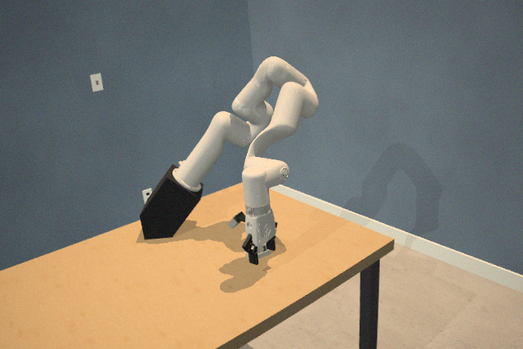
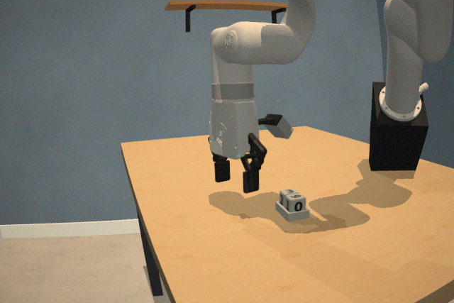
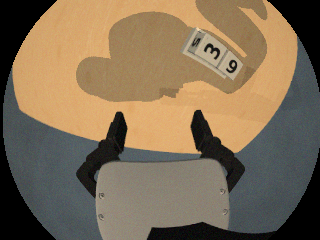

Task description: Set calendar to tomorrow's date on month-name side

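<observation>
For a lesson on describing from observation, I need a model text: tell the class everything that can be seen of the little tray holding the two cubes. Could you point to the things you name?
The tray (image 2: 290,216) (image 3: 185,50) is small, pale grey and rectangular, with low, straight walls and a smooth, plain surface; its material cannot be told. Two white number cubes (image 2: 296,206) (image 3: 220,56) sit side by side in it, rising above its walls and hiding most of its floor. It stands upright on the wooden table (image 2: 205,248) (image 3: 55,55), partly in shadow. The hand is not touching it.
</observation>
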Robot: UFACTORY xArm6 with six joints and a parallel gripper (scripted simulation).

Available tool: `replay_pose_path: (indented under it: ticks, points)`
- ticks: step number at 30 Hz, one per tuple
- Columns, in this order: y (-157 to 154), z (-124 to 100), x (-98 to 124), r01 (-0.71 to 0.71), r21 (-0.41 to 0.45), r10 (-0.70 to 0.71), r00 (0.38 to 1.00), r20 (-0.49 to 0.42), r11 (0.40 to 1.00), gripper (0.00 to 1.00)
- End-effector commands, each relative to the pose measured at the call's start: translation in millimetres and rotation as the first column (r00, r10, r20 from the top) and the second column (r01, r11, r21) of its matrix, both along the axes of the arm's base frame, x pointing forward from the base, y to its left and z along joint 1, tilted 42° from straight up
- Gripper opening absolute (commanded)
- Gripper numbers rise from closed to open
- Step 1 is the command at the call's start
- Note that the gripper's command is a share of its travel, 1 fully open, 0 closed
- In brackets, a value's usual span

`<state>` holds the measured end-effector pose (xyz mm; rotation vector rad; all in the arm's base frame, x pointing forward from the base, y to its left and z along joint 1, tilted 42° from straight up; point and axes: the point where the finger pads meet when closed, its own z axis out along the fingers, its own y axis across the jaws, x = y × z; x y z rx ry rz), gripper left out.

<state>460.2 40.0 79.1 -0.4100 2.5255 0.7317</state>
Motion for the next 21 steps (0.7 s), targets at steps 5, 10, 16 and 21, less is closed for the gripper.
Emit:
replay_pose_path:
  ticks: [5,10,16,21]
  points:
    - [-23,-17,-2,0.091,0.039,-0.088,0.994,-0.068,0.995,1.00]
    - [-25,-19,-2,0.158,0.064,-0.149,0.981,-0.120,0.985,1.00]
    - [-42,-33,-4,0.206,0.080,-0.191,0.969,-0.158,0.975,1.00]
    - [-45,-36,-4,0.206,0.080,-0.191,0.969,-0.158,0.975,1.00]
